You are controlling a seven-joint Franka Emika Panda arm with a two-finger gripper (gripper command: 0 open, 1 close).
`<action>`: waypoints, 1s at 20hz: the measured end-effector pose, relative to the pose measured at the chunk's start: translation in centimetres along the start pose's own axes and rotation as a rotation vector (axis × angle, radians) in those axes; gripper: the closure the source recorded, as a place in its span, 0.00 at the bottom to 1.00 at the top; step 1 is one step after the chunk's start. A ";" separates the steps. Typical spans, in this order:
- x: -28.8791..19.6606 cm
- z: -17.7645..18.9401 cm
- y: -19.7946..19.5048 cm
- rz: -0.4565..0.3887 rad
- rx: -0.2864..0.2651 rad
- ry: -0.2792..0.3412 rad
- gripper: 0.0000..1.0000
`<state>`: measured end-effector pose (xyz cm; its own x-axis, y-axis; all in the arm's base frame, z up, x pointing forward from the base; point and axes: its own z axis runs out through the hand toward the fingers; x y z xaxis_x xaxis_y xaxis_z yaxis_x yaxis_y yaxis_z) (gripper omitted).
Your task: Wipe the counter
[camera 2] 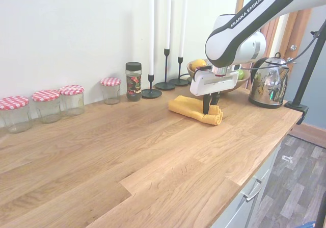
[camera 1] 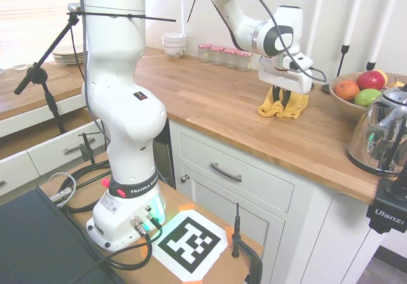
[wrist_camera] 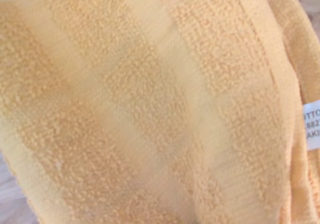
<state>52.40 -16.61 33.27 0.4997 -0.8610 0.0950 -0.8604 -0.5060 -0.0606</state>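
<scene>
My gripper (camera 2: 210, 107) points straight down and its dark fingers are pinched into a folded yellow cloth (camera 2: 193, 109), gripping it at the end nearest the counter's front edge. The cloth lies flat on the counter (camera 2: 127, 156) directly under me, its bunched end caught between my fingers and the rest stretching away toward the wall. In the first exterior view the same cloth (camera 1: 282, 106) hangs in soft folds around my fingertips and rests on the wood. The wrist view is filled by its terry weave, with a small white label (wrist_camera: 312, 125) at one edge. The counter is a long warm-brown wooden worktop with plank seams, running under me in both directions on white cabinets (camera 1: 241, 189). Just beyond the cloth, near the wall, sits a wooden bowl of fruit (camera 1: 359, 90), and beside it a shiny kettle (camera 1: 383, 135). Black candlesticks with white candles (camera 2: 165, 39) stand near the wall, then a dark-lidded spice jar (camera 2: 134, 81), and further along a row of glass jars with red checked lids (camera 2: 48, 105), well apart from me.
</scene>
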 end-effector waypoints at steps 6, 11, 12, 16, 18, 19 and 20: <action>-0.2 0.0 -0.2 -0.004 0.000 -0.002 1.00; -1.0 0.1 -1.0 -0.023 0.001 -0.005 1.00; -1.4 0.2 -1.3 -0.030 0.001 -0.006 1.00; -3.5 0.2 -3.4 -0.060 0.007 0.001 1.00; -5.0 0.1 -4.6 -0.075 0.006 0.010 1.00; -5.9 0.1 -5.3 -0.083 0.005 0.013 1.00; -6.7 0.1 -6.0 -0.089 0.005 0.016 1.00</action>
<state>54.20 -7.80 32.90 0.5728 -0.8114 0.1162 -0.8118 -0.5812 -0.0562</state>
